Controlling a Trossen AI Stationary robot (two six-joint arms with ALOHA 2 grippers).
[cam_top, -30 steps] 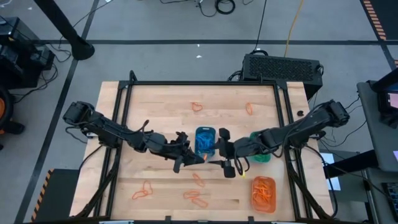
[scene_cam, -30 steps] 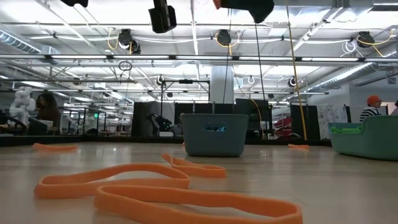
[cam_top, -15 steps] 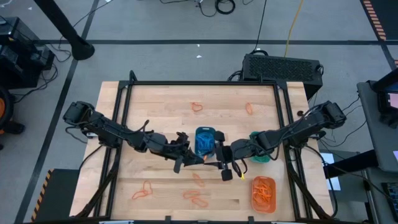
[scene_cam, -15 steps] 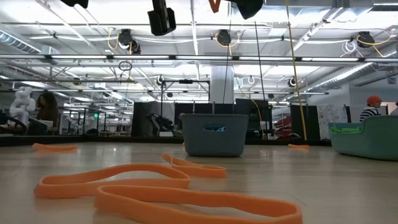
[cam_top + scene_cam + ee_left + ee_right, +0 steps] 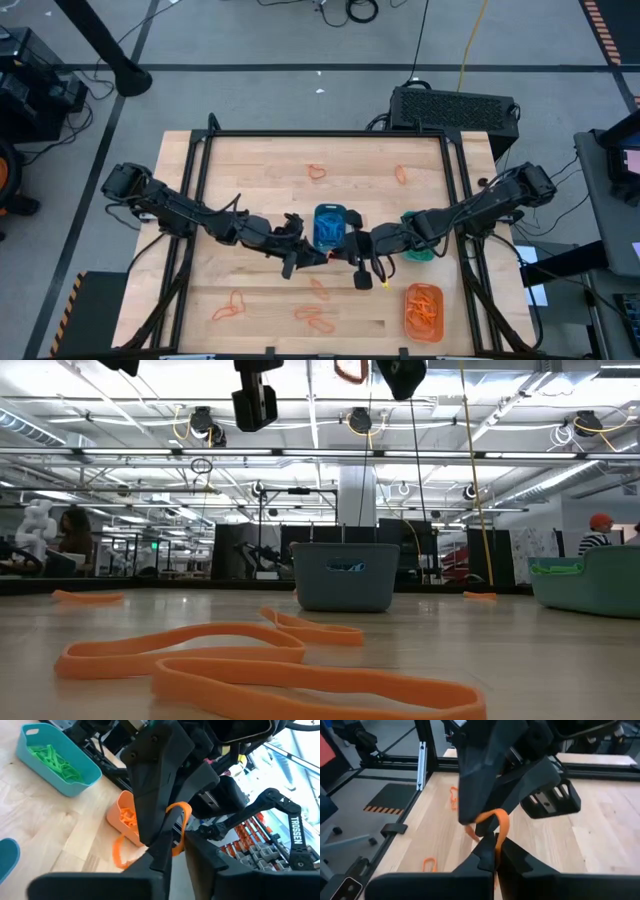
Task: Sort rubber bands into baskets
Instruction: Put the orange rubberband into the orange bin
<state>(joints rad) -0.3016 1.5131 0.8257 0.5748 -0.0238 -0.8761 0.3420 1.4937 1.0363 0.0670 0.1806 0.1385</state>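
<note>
Surface: pale wooden top in a black frame, on a grey floor crossed by cables; a black ventilated box sits just beyond its far right corner; the low view looks into a large hall with ceiling rails and lights, a person seated far left and another at the far right edge.

Baskets: blue basket at mid-surface, holding blue bands; teal basket right of it, partly under the right arm in the high view, holding green bands; orange basket at the near right corner, holding orange bands.

Loose rubber bands, all orange: two far, one left of centre and one further right; near edge, one at left, a cluster at centre; one more just below the end effectors.

Left end effector: raised above the surface just near of the blue basket; fingers slightly parted, an orange band looped at its tips.

Right end effector: meets the left one tip to tip; fingers clenched on the same orange band, which arches up between the two.
</note>
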